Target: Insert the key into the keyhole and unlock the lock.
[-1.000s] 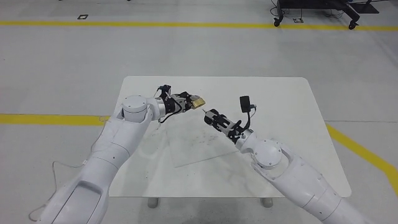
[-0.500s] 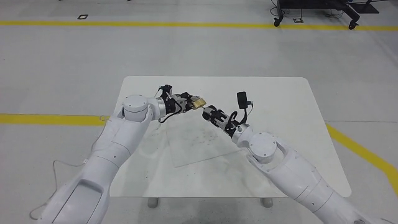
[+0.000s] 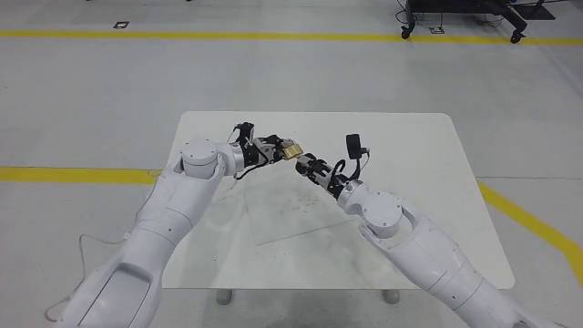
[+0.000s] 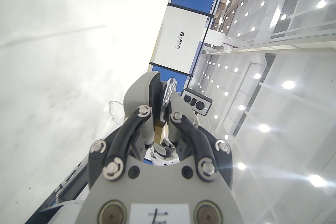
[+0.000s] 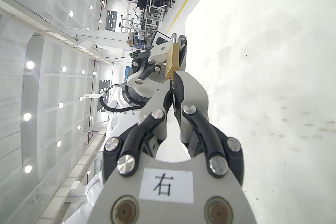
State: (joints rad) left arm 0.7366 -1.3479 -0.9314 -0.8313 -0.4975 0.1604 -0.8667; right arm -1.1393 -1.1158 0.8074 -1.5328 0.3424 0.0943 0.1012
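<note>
Mid-frame in the top view the left gripper [image 3: 281, 147] clamps the brass lock [image 3: 291, 150] while the right gripper [image 3: 304, 163] pinches the key [image 5: 172, 97], tip against the lock's keyhole end; insertion seems just starting, and the unlocking turn is not yet done.

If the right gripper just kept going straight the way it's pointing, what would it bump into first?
The lock, held in the left gripper, sits straight ahead of the right gripper. The key it pinches looks to be about at the lock's end. Whether they touch is unclear.
</note>
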